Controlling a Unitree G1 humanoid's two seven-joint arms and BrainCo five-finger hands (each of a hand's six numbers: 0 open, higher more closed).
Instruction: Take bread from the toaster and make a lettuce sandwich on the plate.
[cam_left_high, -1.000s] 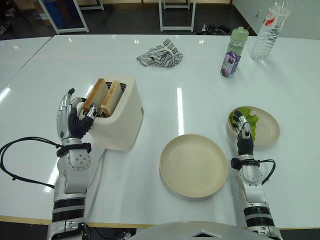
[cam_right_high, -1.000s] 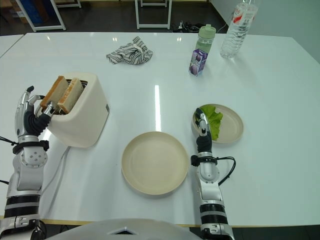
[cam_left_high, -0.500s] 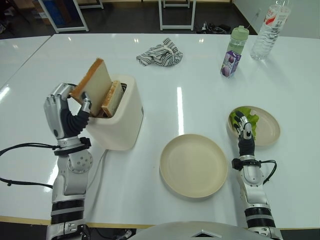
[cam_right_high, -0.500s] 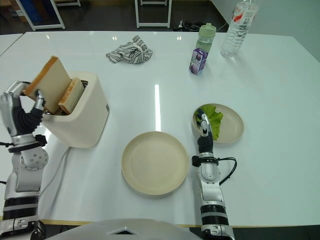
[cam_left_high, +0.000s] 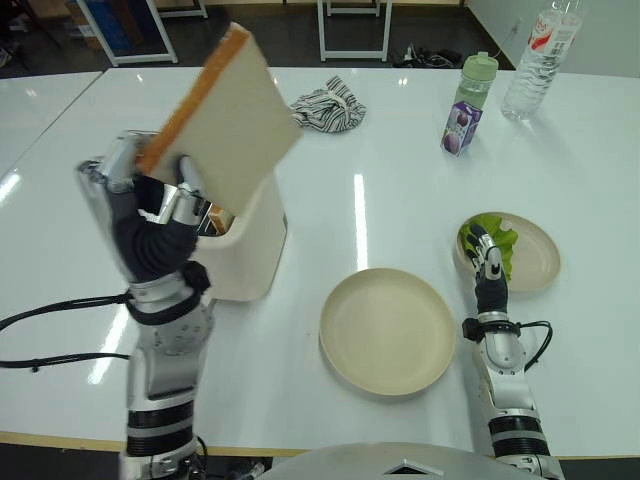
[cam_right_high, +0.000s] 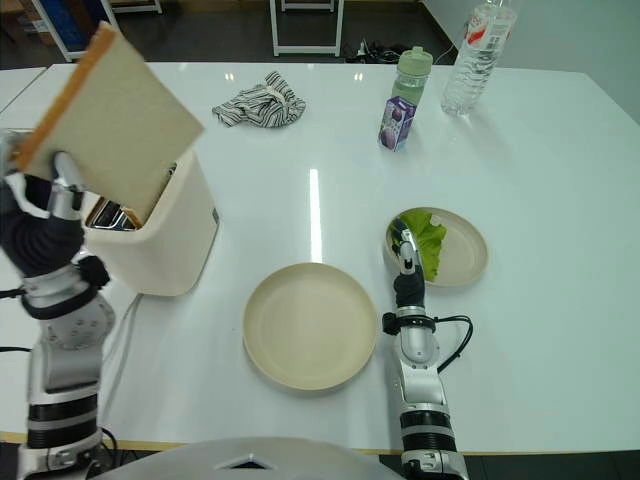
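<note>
My left hand (cam_left_high: 150, 220) is shut on a slice of bread (cam_left_high: 222, 120), held tilted in the air above the cream toaster (cam_left_high: 248, 255). A second slice (cam_left_high: 218, 216) sits in the toaster slot, mostly hidden behind the hand. The large empty plate (cam_left_high: 387, 329) lies at the table's front centre. Lettuce (cam_left_high: 498, 243) rests on a smaller plate (cam_left_high: 536, 255) to the right. My right hand (cam_left_high: 487, 262) stands at that small plate's near left rim, fingers straight and held higher than the lettuce's edge.
A striped cloth (cam_left_high: 325, 107) lies at the back centre. A purple carton (cam_left_high: 460, 130), a green-capped bottle (cam_left_high: 476, 82) and a clear water bottle (cam_left_high: 530, 62) stand at the back right. A black cable (cam_left_high: 50, 335) trails left of the toaster.
My left hand has pulled one bread slice up out of the toaster and raised it toward the camera. The right hand has stayed by the lettuce plate.
</note>
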